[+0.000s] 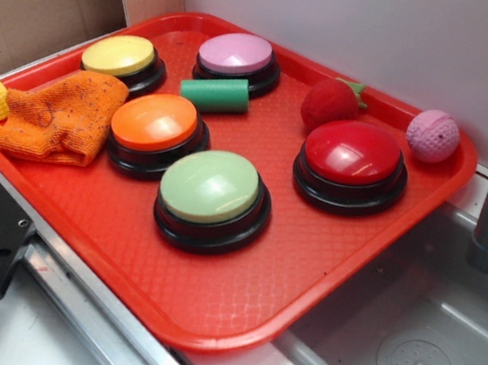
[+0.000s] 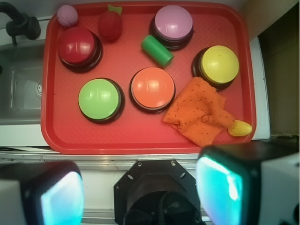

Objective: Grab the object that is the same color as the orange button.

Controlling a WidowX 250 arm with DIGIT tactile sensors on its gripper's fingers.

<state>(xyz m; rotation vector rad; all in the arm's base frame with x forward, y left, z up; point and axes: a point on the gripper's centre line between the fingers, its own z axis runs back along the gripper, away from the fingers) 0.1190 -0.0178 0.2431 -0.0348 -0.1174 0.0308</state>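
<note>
— Where is the claw?

— My claw [image 2: 140, 197] hangs over the near edge of the red tray [image 2: 140, 140], its two pads [image 2: 220, 187] spread wide apart, released and gripping nothing.

— And the target?

— I see the orange cloth [image 2: 199, 112] lying bunched on the tray in the wrist view, right of the orange button [image 2: 152, 88] and touching its base; a yellow corn toy [image 2: 240, 127] sits against the cloth's right corner; the yellow button [image 2: 218, 64] stands just beyond it.

— Further out?

— The green button [image 2: 99, 99], red button [image 2: 77, 47], pink button [image 2: 173, 23], a green cylinder [image 2: 157, 49], a strawberry toy [image 2: 109, 24] and a pink ball [image 2: 67, 15]; the sink [image 1: 421, 356] lies past the tray.
</note>
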